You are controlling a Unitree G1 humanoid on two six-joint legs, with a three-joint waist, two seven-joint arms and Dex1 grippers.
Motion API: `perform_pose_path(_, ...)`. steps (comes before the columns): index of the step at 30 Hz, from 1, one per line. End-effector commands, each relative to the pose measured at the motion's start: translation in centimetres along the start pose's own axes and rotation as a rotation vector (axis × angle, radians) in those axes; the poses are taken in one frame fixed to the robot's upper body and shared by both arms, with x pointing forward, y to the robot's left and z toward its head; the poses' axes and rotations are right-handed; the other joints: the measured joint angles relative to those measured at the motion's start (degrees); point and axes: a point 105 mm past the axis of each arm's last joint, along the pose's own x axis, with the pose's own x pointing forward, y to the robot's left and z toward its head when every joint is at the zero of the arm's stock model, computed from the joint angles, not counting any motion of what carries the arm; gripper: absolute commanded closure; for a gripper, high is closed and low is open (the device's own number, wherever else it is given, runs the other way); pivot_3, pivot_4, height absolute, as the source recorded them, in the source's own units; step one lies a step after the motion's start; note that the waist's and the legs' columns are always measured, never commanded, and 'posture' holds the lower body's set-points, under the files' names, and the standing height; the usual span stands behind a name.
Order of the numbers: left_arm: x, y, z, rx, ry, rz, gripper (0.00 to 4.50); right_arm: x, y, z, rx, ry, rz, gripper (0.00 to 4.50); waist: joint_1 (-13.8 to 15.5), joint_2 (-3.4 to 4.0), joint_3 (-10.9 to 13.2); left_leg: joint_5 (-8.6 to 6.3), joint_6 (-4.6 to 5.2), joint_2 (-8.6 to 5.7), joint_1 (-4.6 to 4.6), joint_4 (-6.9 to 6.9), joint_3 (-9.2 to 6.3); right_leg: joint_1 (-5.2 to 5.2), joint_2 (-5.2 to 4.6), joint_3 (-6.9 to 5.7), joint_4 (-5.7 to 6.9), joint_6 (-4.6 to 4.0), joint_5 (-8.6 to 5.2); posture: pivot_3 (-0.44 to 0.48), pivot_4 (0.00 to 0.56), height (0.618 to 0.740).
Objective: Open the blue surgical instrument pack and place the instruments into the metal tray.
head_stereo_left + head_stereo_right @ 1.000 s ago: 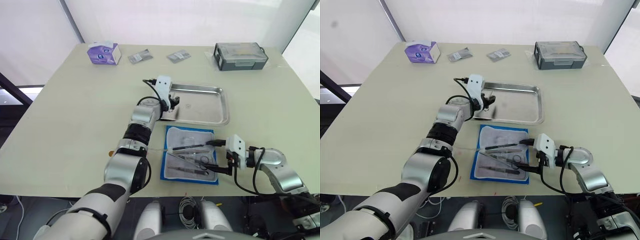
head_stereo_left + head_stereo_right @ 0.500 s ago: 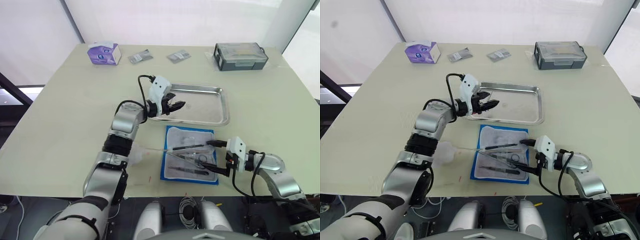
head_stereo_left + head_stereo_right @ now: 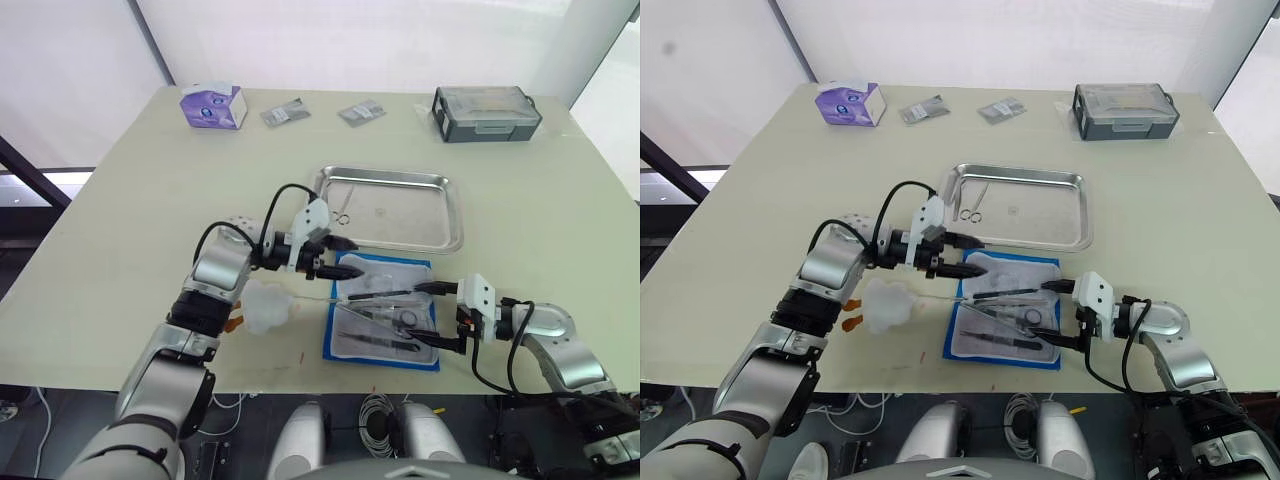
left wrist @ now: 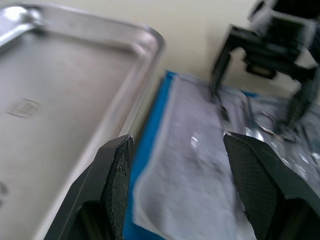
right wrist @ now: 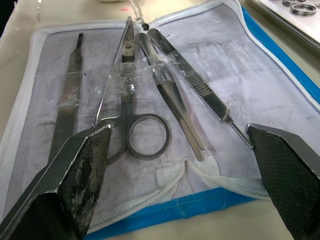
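We had the blue surgical instrument pack [image 3: 383,310] lying opened just in front of the metal tray [image 3: 432,216] (one pair of scissors [image 3: 342,205] already inside). Our left gripper [image 3: 334,258] hovered spread over its far corner; our right gripper [image 3: 432,312] straddled the right edge, wide, steadying it.

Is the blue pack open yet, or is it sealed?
Open. The blue pack lies spread flat, its clear layer still in place, with scissors, tweezers and other tools lying under it on the white lining.
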Motion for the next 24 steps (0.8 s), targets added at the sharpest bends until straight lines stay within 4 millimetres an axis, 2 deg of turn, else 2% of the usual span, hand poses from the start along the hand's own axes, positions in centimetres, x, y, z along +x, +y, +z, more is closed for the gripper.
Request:
perform_pose_path(1, 0.1, -0.5, 0.6, 0.048, -0.002, -0.035, 1.47, -0.6, 2.7, -5.5, 0.133, 0.188, 0.091, 0.00, 0.26, -0.01, 0.00, 0.00, 0.00, 0.00, -0.01, 0.00, -0.01, 0.00, 0.00, -0.02, 0.00, 0.00, 0.00, 0.000, 0.150, 0.740)
perform_pose_path(21, 1.3, -1.3, -1.3, 0.132, 0.116, -0.109, 1.47, -0.5, 2.3, -6.4, 0.159, 0.145, 0.075, 0.00, 0.25, -0.20, -0.16, 0.00, 0.01, 0.02, 0.04, 0.00, 0.00, 0.04, 0.02, 0.00, -0.02, -0.01, 0.00, 0.000, 0.150, 0.740)
perform_pose_path(24, 1.5, -0.9, -1.8, 0.180, 0.139, -0.085, 1.47, -0.5, 2.3, -6.4, 0.158, 0.144, 0.074, 0.00, 0.25, -0.22, -0.20, 0.00, 0.01, 0.02, 0.04, 0.00, 0.00, 0.05, 0.01, 0.00, -0.02, -0.01, 0.00, 0.000, 0.150, 0.740)
